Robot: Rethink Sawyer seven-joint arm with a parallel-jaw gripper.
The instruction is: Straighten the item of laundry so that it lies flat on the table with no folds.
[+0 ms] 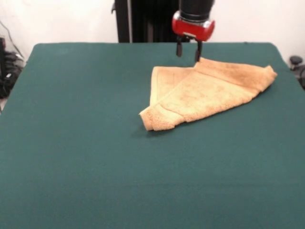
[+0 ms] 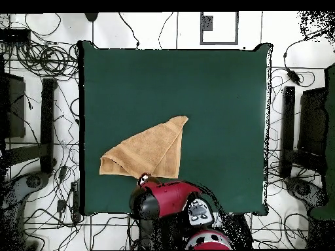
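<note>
Lying folded into a rough triangle, one tan-orange hand towel [image 1: 205,93] [image 2: 149,150] is seen on the green tabletop [image 1: 86,157] [image 2: 209,98], toward the robot's side. Two fingers [image 1: 197,51] are spread at its far edge, one touching the cloth.

no readable text, labels, brand marks, numbers or signs on anything in either view
</note>
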